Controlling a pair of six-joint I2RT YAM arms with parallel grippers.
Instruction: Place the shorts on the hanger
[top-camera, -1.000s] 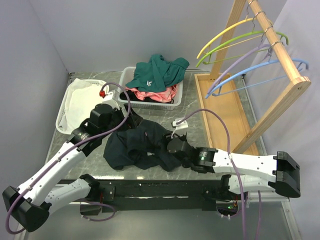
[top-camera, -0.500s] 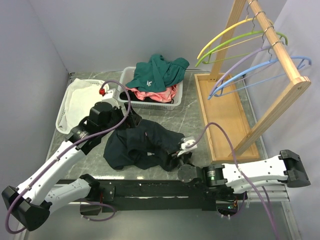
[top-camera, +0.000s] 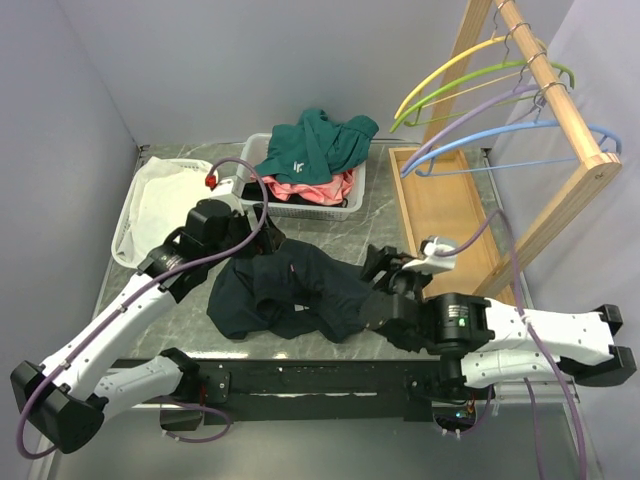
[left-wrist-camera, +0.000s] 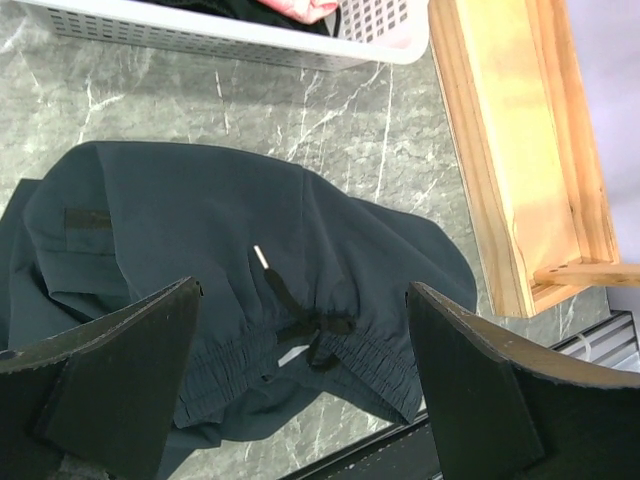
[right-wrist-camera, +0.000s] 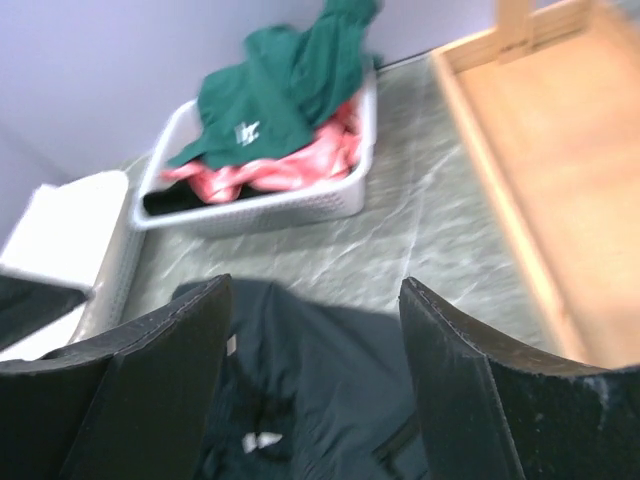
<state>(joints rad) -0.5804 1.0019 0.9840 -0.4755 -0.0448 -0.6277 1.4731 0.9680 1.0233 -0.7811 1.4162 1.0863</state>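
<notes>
The dark navy shorts (top-camera: 285, 295) lie crumpled on the marble table (top-camera: 330, 232) near its front edge. In the left wrist view their waistband and black drawstring (left-wrist-camera: 300, 320) face up. My left gripper (left-wrist-camera: 302, 290) hangs open above the shorts' back edge (top-camera: 262, 240), with nothing between its fingers. My right gripper (top-camera: 383, 263) is raised just right of the shorts, open and empty, and the dark fabric (right-wrist-camera: 320, 380) shows below its jaws (right-wrist-camera: 315, 285). The light-blue hanger (top-camera: 500, 135) hangs on the wooden rack (top-camera: 560, 90) at the right, nearest the front.
A white basket (top-camera: 345, 200) at the back holds a teal garment (top-camera: 310, 145) over a pink one (top-camera: 305, 190). A white bin (top-camera: 130, 215) stands at the back left. Yellow, green and lavender hangers (top-camera: 470, 70) hang behind the blue one. The rack's wooden base tray (top-camera: 440, 220) lies on the right.
My right arm left the shorts' right edge, drew back toward the front, then rose to the shorts' right with its jaws wider. The left arm barely moved. The shorts lie as before.
</notes>
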